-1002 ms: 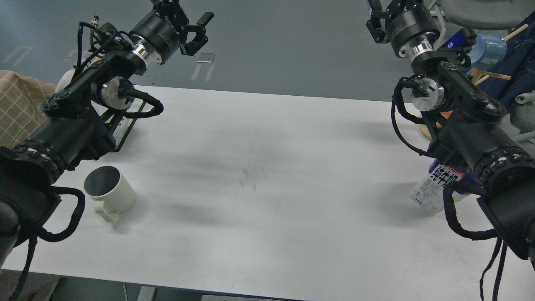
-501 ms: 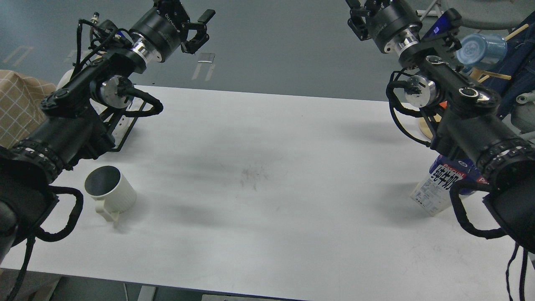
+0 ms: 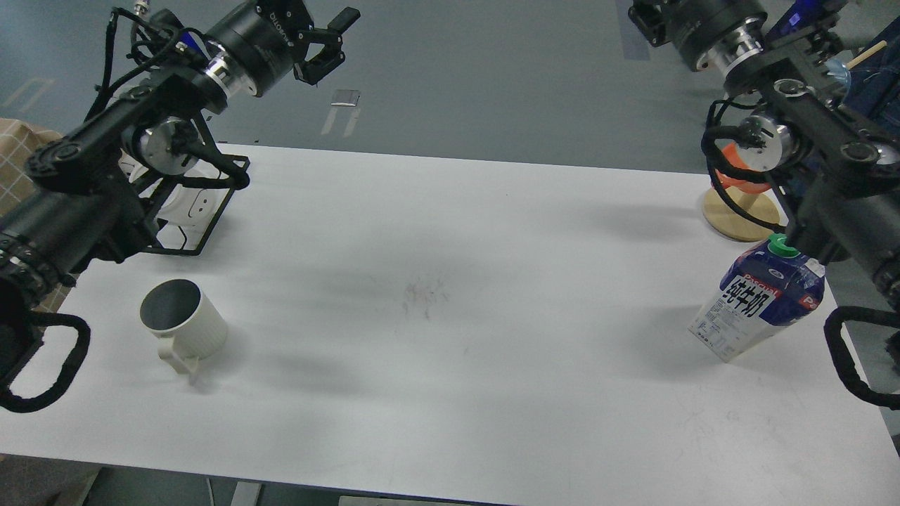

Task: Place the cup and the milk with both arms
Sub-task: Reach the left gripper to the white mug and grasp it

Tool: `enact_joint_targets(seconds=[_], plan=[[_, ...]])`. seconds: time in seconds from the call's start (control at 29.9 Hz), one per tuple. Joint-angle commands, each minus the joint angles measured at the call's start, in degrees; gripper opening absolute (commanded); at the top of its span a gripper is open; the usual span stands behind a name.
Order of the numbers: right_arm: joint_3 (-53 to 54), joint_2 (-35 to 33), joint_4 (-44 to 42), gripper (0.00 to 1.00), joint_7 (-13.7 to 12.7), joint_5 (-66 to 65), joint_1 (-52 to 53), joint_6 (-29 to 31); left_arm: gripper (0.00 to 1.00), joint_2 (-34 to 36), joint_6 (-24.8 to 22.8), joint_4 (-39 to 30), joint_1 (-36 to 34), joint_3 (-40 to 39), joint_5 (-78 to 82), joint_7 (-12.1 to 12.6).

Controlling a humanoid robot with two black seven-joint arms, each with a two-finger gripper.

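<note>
The cream ribbed cup (image 3: 184, 323) stands upright on the white table (image 3: 450, 393) at the front left, its handle toward me. The blue and white milk carton (image 3: 763, 303) with a green cap stands at the right side, seen leaning away to the right. My left gripper (image 3: 332, 42) is open and empty, held high beyond the table's far left edge, well away from the cup. My right gripper (image 3: 645, 15) is cut off by the top edge of the view, high above and behind the milk; its fingers do not show.
A black wire rack (image 3: 211, 223) with a smooth white mug (image 3: 181, 204) stands at the back left under my left arm. A wooden stand (image 3: 740, 211) with an orange cup (image 3: 731, 177) stands at the back right. A brown checked cloth (image 3: 17, 151) lies off the left edge.
Both arms have drawn back outward. The right arm lifted up and to the right, uncovering the milk carton. The left arm shifted left, uncovering more of the wire rack. Cup and milk have not moved.
</note>
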Motion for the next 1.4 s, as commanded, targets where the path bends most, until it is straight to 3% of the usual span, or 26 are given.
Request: enact_joint_targets(seconds=[0.0,0.1,0.3,0.43,0.6,0.67,1.37], plan=[[0.70,2.64,-1.90,1.00,0.12,0.07,-0.22,-0.13,0.98,11.09,0.01,-12.62,-0.05,5.46,11.01,0.23],[0.96,3.44,-2.17,1.00,0.38,0.07,-1.09,-0.13,0.98,21.63,0.01,-23.53,0.83,6.18,27.96,0.14],[1.84,5.47,-2.08,1.00,0.65,-0.02,-2.50,-0.13,0.98,36.94,0.01,-38.04,3.29,6.26,51.38,-1.09],[1.84,5.55,-1.99,1.00,0.73,-0.02,-2.59,-0.13,0.98,42.85,0.01,-42.46,6.10,6.44,57.90,-1.88],[1.84,5.55,-1.73,1.00,0.73,0.07,-2.68,-0.13,0.98,44.44,0.01,-39.84,15.05,6.97,70.98,-7.31],[1.93,5.55,-1.64,1.00,0.73,0.07,-2.68,-0.13,0.98,44.26,0.01,-37.64,17.87,6.97,73.90,-8.38],[2.37,5.64,-1.47,1.00,0.96,-0.02,-3.91,-0.13,0.98,35.39,0.01,-18.91,25.18,7.06,74.62,-8.56]])
